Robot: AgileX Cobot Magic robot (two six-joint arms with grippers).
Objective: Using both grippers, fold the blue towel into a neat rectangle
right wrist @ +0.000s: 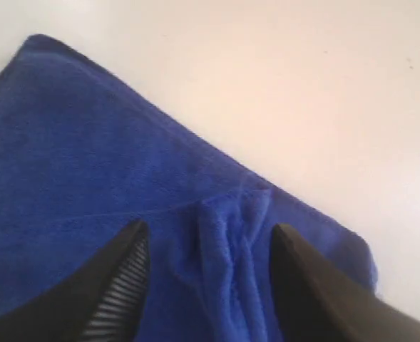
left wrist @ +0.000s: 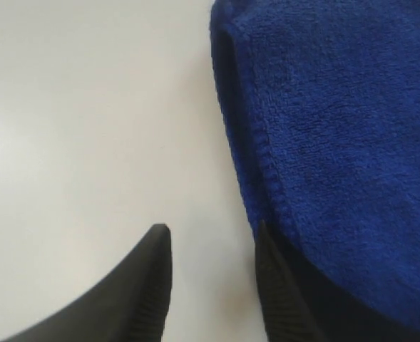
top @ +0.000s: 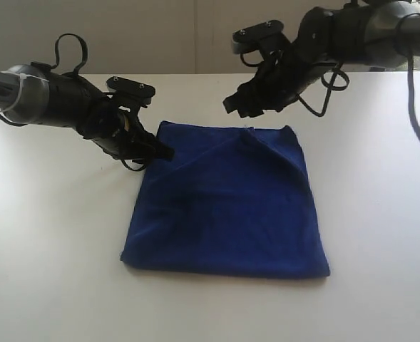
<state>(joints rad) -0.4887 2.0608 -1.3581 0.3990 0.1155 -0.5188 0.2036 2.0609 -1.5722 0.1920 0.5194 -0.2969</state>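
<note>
**mk:** Near edge of the blue towel looks decent to me. It's lying flat in the middle of the white table, doubled into a squarish block. The far side is what worries me.

**jo:** Same. Starting on the left, the left gripper sits low at the far left corner, jaws partly spread with only bare table between them. One finger is right up against the hem, and I can't tell if it's actually touching. It's holding nothing. If it closes from there, I reckon it pinches just the top layer or shoves the corner inward and skews the stack.

**mk:** And that diagonal crease across the top layer?

**jo:** Probably gets pressed in by the next fold. Over on the right, the right gripper hovers above the far edge, jaws wide and empty, straddling a little pucker in the cloth. A grab there likely lifts a bunched ridge instead of a clean edge, so the layers could slide apart. The two also aren't at matching corners, so any lift could go up lopsided.
</note>
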